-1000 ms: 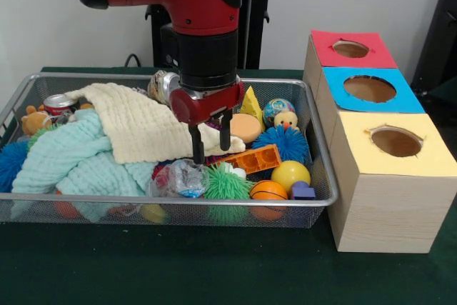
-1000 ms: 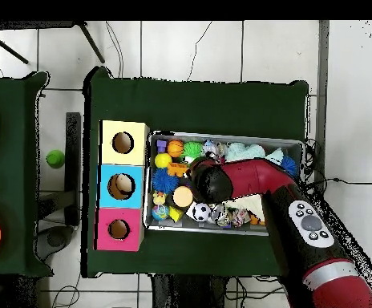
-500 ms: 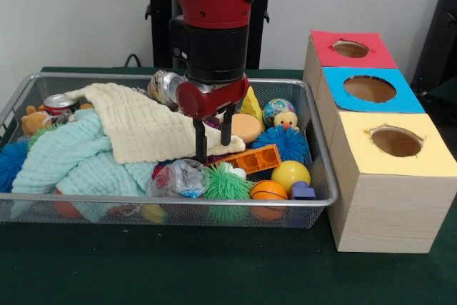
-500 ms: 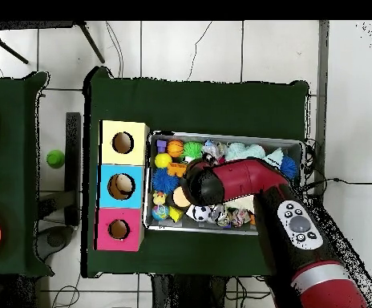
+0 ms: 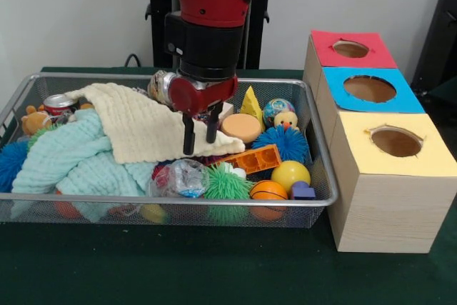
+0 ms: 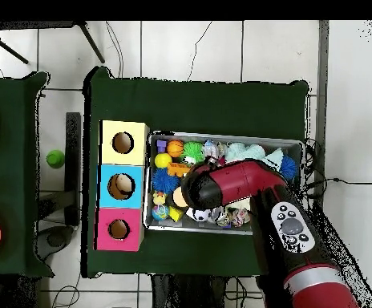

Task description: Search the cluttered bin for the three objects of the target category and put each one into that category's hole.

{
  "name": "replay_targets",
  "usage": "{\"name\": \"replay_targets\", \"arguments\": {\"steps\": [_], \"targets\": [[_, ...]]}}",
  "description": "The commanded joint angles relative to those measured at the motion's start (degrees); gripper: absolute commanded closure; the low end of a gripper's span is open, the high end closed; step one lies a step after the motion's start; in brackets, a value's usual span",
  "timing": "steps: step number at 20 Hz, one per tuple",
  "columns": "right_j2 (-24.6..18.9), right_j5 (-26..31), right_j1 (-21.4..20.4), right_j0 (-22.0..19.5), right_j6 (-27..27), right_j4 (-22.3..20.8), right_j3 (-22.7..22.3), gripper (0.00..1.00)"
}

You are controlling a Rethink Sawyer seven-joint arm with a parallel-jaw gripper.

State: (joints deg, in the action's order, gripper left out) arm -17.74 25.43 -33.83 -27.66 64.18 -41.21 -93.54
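Note:
The bin [image 5: 178,200] is a silver wire-mesh basket full of toys and cloths; it also shows in the overhead view [image 6: 221,135]. The hole [image 5: 369,88] is the large round cutout in the blue-topped box, also seen from overhead [image 6: 121,186]. My gripper [image 5: 200,144] hangs open and empty over the bin's middle, its tips just above the edge of a cream cloth [image 5: 143,126], beside a peach round disc [image 5: 242,128]. From overhead the red arm [image 6: 221,183] hides the gripper.
In the bin's right part lie a yellow ball [image 5: 290,174], a small basketball [image 5: 268,191], a blue spiky ball [image 5: 289,143], a green spiky ball [image 5: 227,183] and an orange brick [image 5: 253,158]. A mint cloth [image 5: 71,158] covers the left. Red-topped [image 5: 350,48] and yellow-topped [image 5: 396,142] boxes flank the blue one.
The gripper has shifted left in the front view, from above the orange brick to the cream cloth's edge. It stays open and empty.

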Motion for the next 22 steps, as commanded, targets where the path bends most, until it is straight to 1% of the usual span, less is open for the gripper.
{"name": "replay_targets", "arguments": {"steps": [1,5,14,20,22], "targets": [[3.29,-2.08,3.43,0.55,5.49,-4.13,3.75,0.00],[3.36,-3.77,5.67,0.86,6.08,-4.24,5.09,0.00],[2.09,-6.57,6.52,0.52,6.45,-2.86,4.12,0.00],[2.20,-7.64,5.86,0.18,6.30,-2.98,3.43,0.00],[2.88,-7.90,5.32,0.50,6.59,-3.39,3.33,0.00]]}}
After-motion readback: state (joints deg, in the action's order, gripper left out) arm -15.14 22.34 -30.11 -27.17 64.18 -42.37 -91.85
